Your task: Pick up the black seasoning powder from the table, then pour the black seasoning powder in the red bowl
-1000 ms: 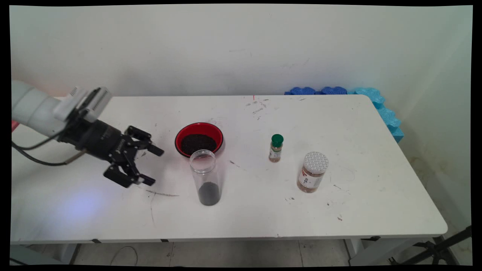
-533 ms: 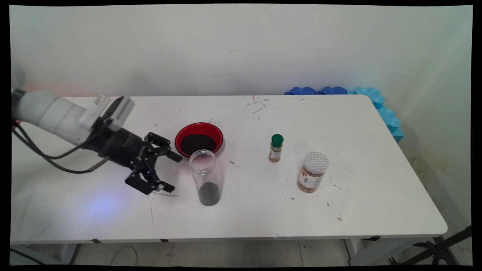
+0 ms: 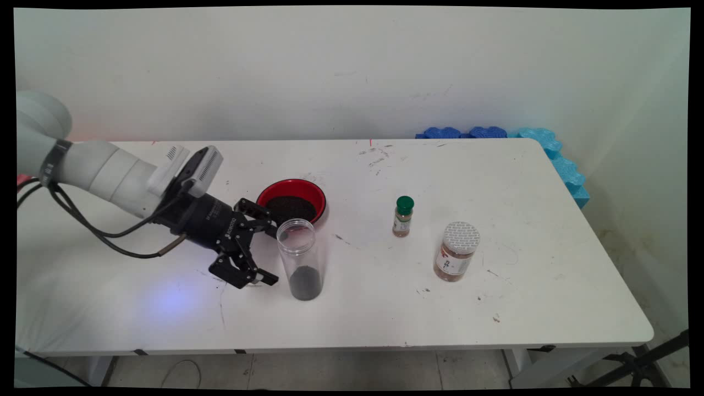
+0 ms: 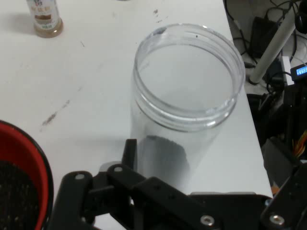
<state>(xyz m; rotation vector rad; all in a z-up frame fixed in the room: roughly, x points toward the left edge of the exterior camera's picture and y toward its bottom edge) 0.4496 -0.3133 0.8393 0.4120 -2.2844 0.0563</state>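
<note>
A: Reaching in from nine o'clock, gripper spread wide, holding nothing, level with the upper half of the clear jar.
B: Touching it?
A: Hard to say. Far finger right against the jar's rim side in the main view; near finger just short of the wall. From the hand view, both fingertips visible, one on each side of the glass.
B: Jar's place?
A: Upright, lidless, near mid-table; dark grains in the bottom. Red bowl of the same dark stuff just beyond, at twelve o'clock of it, partly hidden by finger and jar.
B: Rest?
A: At three o'clock of the jar, well apart: small green-capped bottle, then white-lidded jar. Labels unreadable. Blue foam past the table's far corner.
</note>
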